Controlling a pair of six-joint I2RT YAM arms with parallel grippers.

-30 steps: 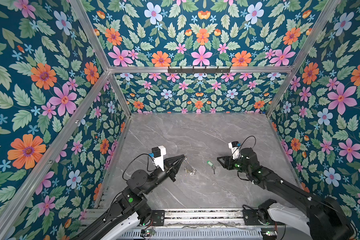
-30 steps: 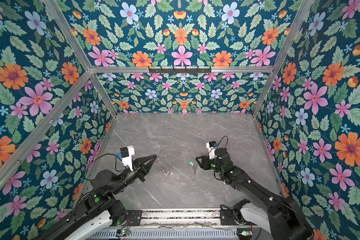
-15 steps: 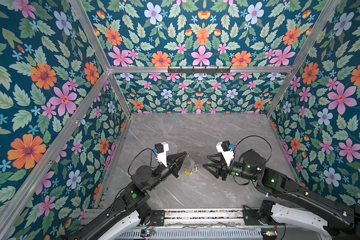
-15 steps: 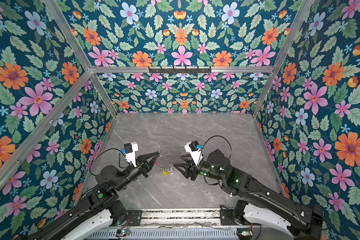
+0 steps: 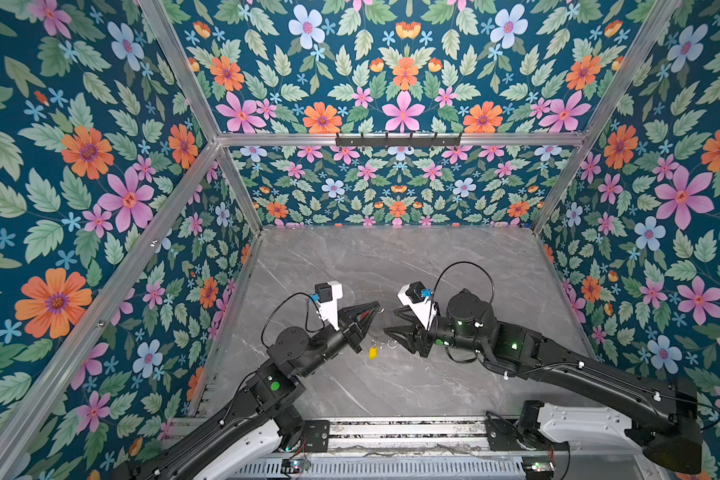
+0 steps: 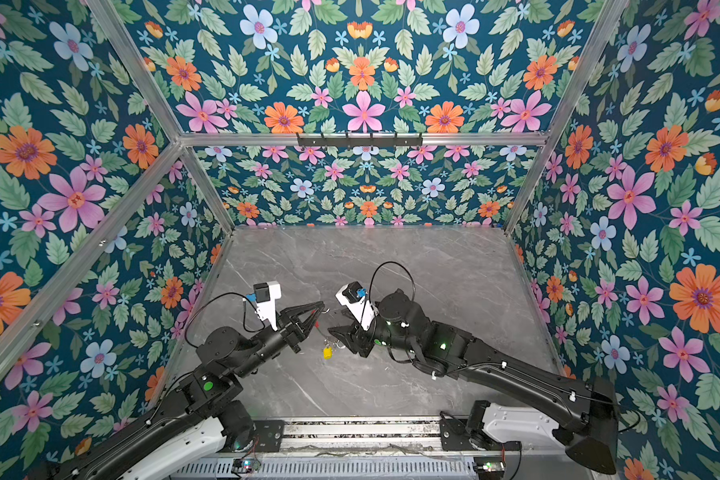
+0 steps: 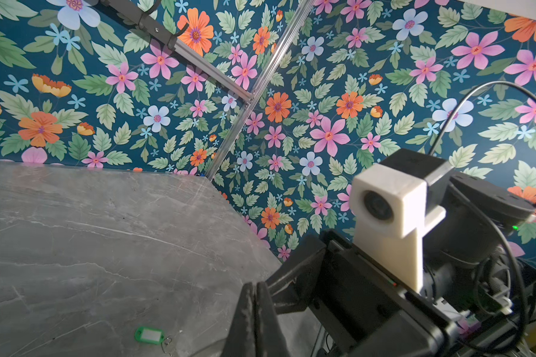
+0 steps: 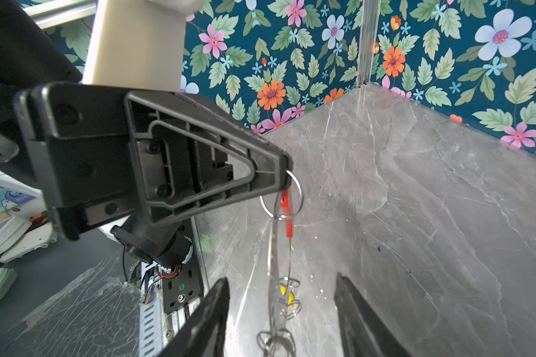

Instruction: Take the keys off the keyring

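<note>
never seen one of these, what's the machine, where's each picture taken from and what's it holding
It is two black robot arms at a grey marble-look table in a flower-papered booth. Two pictures look down from above; two come from cameras on the arms' wrists. The left tool is shut on a thin metal keyring at its red sleeve, holding it up. A yellow key tag hangs from it. The right tool is open, with the ring between its jaws. A green key tag lies loose on the table.
</note>
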